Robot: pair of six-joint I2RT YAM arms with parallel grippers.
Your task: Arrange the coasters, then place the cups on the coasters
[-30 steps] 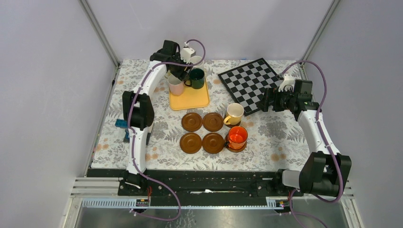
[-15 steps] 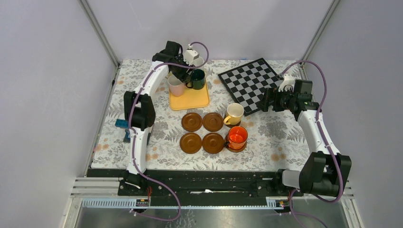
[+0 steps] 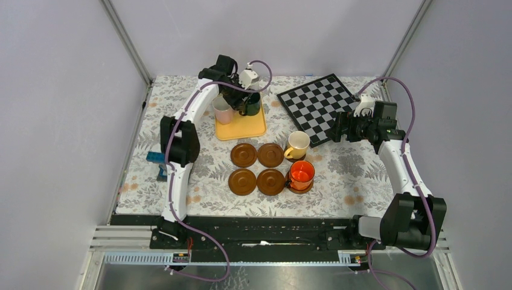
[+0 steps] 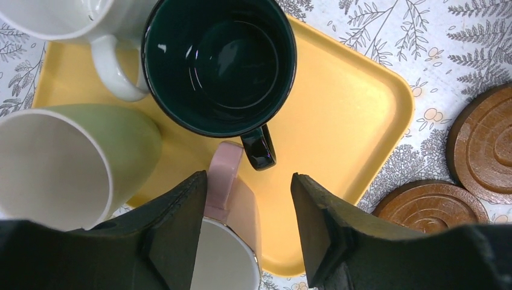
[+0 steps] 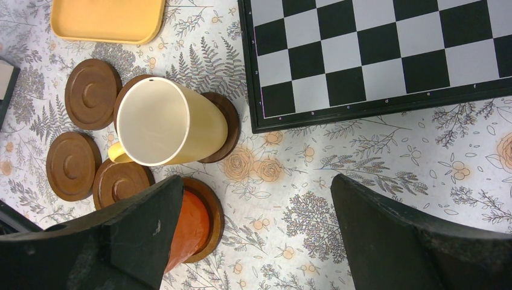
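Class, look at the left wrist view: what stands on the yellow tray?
The yellow tray carries four cups: a dark green cup, white cup, pale green cup and pink cup, the last between the left gripper fingers. Their bases and the tray's near-left corner are covered.

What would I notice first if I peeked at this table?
Probably the black-and-white checkered board at the far right. Then the yellow rectangular tray crowded with mugs at the back, and the round brown wooden coasters in the middle, two already holding a yellow mug and an orange mug.
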